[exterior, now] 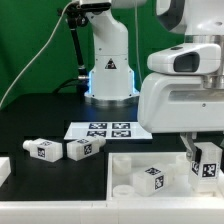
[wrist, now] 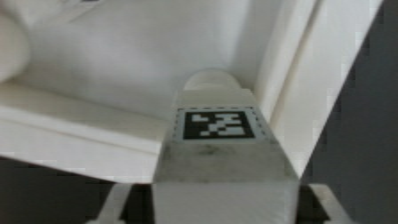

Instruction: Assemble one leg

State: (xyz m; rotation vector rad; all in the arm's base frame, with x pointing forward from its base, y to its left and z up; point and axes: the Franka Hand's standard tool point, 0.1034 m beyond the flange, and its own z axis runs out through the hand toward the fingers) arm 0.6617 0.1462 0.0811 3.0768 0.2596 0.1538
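My gripper (exterior: 204, 163) is shut on a stubby white leg (exterior: 208, 160) with a black-and-white tag, at the exterior view's right. It holds the leg over the right end of the big white panel (exterior: 125, 185). In the wrist view the held leg (wrist: 217, 130) fills the middle, tag facing the camera, between my gripper (wrist: 219, 203)'s fingers (wrist: 121, 205). Its far end points at the panel's raised rim (wrist: 294, 60). Another leg (exterior: 150, 177) lies on the panel. Two more legs (exterior: 42, 149) (exterior: 83, 149) lie on the black table at the left.
The marker board (exterior: 107, 129) lies flat on the table in front of the arm's base (exterior: 110, 75). A further white part (exterior: 3, 168) shows at the exterior view's left edge. A green wall stands behind.
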